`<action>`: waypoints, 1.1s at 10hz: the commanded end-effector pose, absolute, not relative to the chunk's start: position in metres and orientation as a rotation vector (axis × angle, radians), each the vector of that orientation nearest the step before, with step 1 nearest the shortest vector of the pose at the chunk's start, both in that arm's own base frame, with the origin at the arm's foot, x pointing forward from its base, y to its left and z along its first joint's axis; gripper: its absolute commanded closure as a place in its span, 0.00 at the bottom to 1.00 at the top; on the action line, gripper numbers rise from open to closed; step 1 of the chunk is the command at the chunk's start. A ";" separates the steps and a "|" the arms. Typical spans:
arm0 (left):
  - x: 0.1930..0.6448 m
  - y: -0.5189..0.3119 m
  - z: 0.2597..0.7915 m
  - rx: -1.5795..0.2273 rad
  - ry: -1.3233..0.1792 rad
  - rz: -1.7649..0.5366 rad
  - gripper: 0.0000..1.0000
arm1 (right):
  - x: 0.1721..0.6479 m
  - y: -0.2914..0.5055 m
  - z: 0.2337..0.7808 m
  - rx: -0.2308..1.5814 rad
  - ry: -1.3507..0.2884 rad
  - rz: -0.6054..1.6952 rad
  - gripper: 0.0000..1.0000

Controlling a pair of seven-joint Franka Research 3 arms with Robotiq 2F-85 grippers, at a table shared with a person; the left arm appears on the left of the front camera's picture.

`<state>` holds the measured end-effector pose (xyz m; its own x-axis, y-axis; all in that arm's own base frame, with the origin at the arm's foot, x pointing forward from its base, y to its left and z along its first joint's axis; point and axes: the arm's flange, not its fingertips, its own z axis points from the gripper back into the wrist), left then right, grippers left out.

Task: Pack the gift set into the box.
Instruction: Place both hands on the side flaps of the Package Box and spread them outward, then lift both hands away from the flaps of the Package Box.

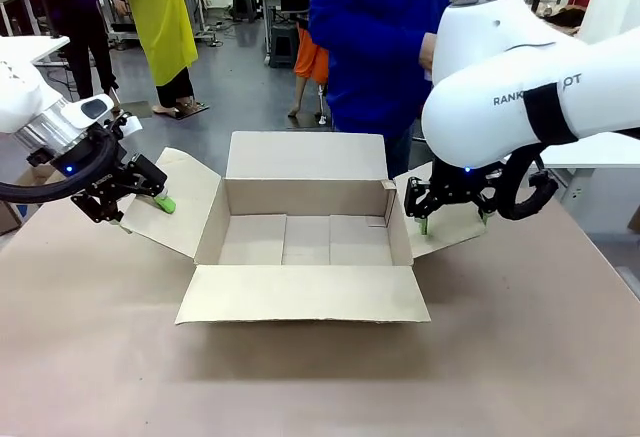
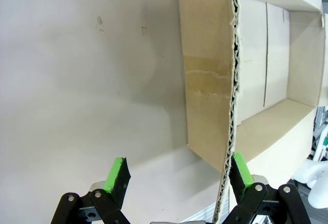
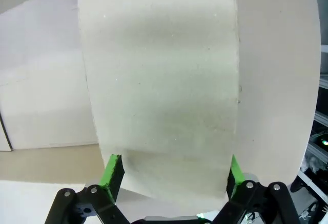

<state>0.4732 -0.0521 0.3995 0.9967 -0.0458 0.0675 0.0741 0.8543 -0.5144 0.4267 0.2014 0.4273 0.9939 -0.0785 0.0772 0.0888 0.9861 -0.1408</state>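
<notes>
While the box gapes, a person stands behind

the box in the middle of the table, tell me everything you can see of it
The box is a large plain brown corrugated cardboard carton, rectangular, upright on the table with all four flaps spread outward. Its inside is bare, the floor showing flap seams. The left end effector, jaws open, straddles the left flap's corrugated edge. The right end effector, also open, sits at the right flap, whose broad face spans the gap between its fingers.
</notes>
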 end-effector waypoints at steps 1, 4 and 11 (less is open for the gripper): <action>0.470 -0.052 0.399 -0.522 -0.054 -0.054 0.00 | 0.434 0.203 0.431 -0.179 -0.079 -0.106 0.00; 0.470 -0.052 0.399 -0.522 -0.054 -0.054 0.00 | 0.434 0.203 0.431 -0.179 -0.079 -0.106 0.00; 0.470 -0.052 0.399 -0.522 -0.054 -0.054 0.00 | 0.434 0.203 0.431 -0.179 -0.079 -0.106 0.00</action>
<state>0.4732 -0.0521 0.3995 0.9967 -0.0458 0.0675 0.0741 0.8543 -0.5144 0.4297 0.2001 0.4287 0.9942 -0.0806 0.0711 0.0906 0.9844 -0.1510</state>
